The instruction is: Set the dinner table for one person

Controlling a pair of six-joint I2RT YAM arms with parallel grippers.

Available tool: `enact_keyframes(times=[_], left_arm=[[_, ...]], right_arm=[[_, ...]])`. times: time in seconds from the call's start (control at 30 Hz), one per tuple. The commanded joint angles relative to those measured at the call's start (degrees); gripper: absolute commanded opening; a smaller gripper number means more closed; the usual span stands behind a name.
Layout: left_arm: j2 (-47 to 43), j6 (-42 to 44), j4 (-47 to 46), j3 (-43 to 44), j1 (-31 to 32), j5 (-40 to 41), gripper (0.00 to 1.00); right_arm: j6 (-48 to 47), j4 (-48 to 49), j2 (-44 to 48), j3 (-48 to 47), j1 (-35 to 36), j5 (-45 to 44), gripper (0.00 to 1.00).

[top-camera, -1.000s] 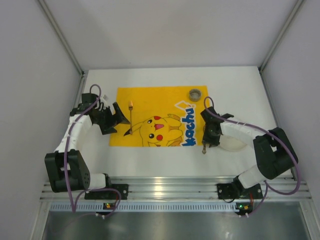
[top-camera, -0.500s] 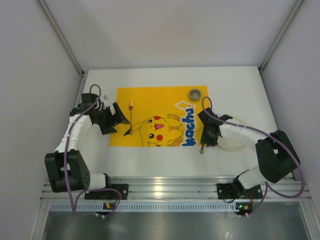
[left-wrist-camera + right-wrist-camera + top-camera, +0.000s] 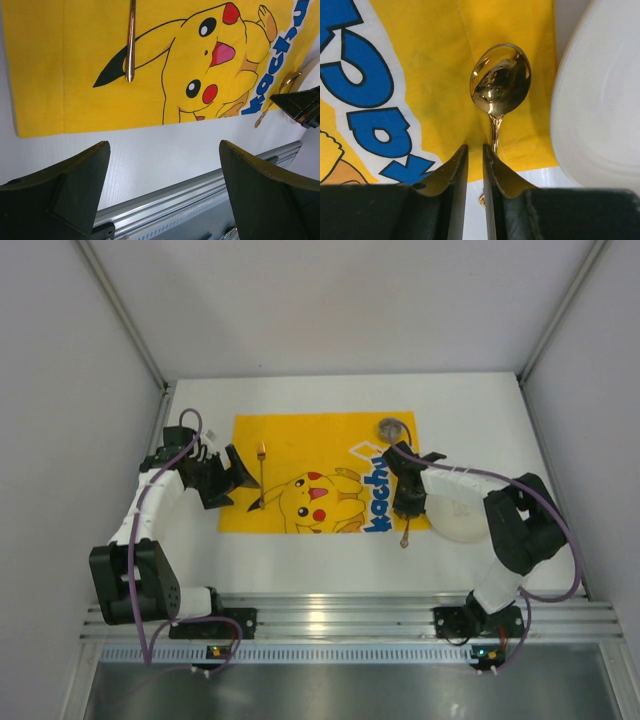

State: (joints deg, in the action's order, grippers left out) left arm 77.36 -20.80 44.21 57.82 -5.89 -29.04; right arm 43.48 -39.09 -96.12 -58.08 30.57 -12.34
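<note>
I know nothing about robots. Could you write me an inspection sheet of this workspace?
Surface: white dinner table, yellow cartoon mat lying on it.
Job's things: gold spoon at the mat's right edge; gold utensil on its left part; white plate beside the spoon.
Clutter: small grey round thing by the mat's far right corner.
Claws: left claw wide open, empty; right claw nearly closed above the spoon's handle, grip unclear.
Cables: purple cable along each arm.
Surroundings: grey walls; ribbed rail at the near edge.
</note>
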Motion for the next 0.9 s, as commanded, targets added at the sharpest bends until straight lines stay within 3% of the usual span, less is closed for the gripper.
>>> enact_keyframes(times=[0.0,0.3,0.87], left_arm=[[-0.72,1.02,0.53,0.19,0.18,0.30,0.95],[0.42,0.50,-0.35,0.19,0.18,0.56,0.95],[2.79,0.32,-0.44,1.77,0.09,1.53,0.95]], right_arm=[[-1.03,-0.98,0.58,-3.00,-0.51,-2.16,0.18],[-1.74,-3.88,4.97,-4.93,-1.30,-2.78,0.23],[-4.37,-2.31,0.32,-3.26,-3.76,-2.25,0.23]])
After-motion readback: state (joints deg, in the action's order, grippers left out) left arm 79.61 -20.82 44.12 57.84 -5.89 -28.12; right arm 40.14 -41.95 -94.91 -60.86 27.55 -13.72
